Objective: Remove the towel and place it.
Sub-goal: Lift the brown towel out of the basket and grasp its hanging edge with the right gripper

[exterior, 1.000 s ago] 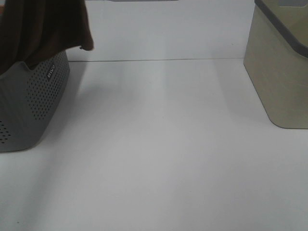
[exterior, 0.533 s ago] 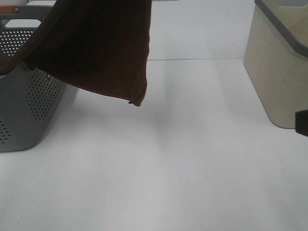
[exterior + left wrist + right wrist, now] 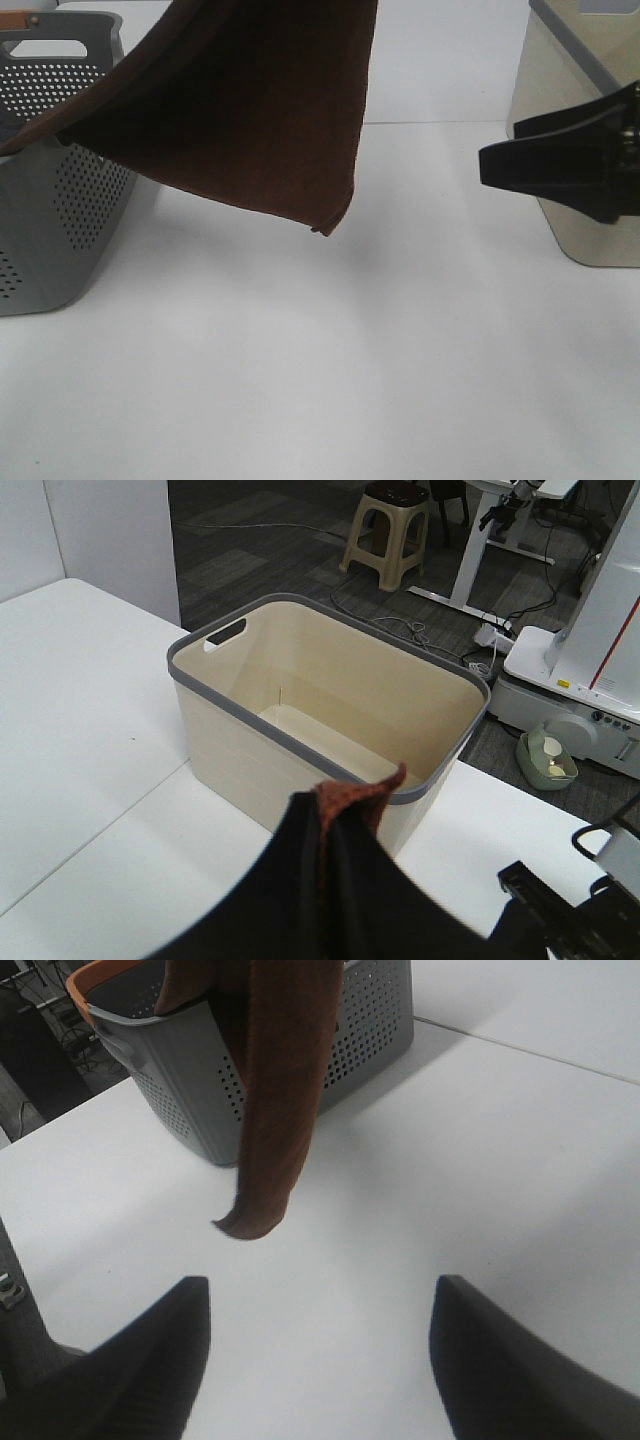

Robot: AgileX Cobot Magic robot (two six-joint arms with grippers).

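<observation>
The dark brown towel (image 3: 250, 110) hangs in the air from above the exterior view's top edge. One end still trails over the grey perforated basket (image 3: 70, 220), and its lower corner dangles over the table. In the left wrist view a bunched fold of the towel (image 3: 345, 805) is pinched where my left gripper closes; the cloth sticks out at the tips of the dark fingers. My right gripper (image 3: 490, 165) reaches in from the right, well clear of the towel. Seen in the right wrist view, the right gripper (image 3: 320, 1285) is open and empty, and the towel (image 3: 280, 1110) hangs ahead of it.
A beige bin with a grey rim (image 3: 575, 150) stands at the back right and looks empty inside (image 3: 330, 710). The grey basket (image 3: 300, 1040) has an orange rim. A white table (image 3: 320, 360) spreads between the two containers.
The towel has been lifted further out of the basket and carried right, so its hanging corner now sits nearer the middle. My right gripper has come into view from the right.
</observation>
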